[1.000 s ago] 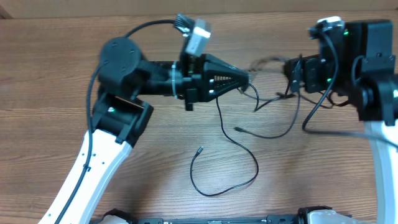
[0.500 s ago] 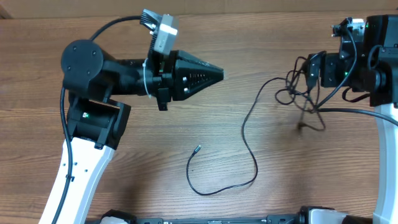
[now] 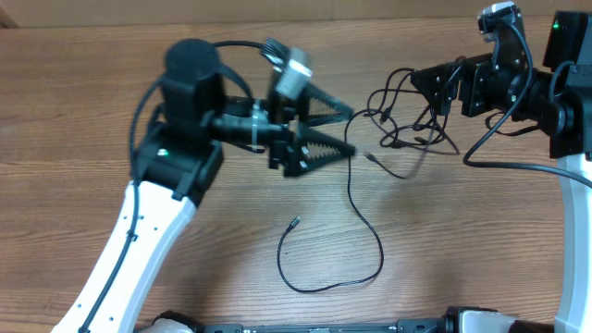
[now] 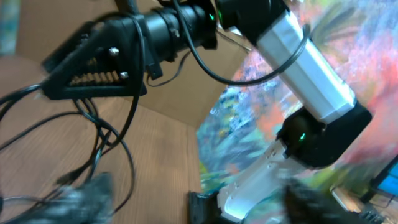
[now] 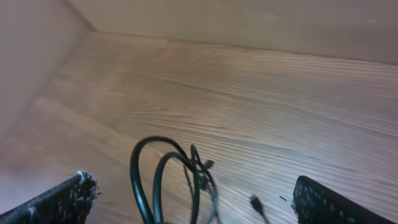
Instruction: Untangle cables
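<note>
Left end effector spread apart, mid-frame. Right end effector apart, upper right, beside bunched cables. One cord loops down the worktop.

Brown wood-grain table; plain tan wall along its far edge, another at the left; blurred, many-coloured backdrop beyond the table.

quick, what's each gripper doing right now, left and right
left gripper: open, gripping nothing.
right gripper: open, jaws wide apart, cables looped between them but not clamped.
</note>
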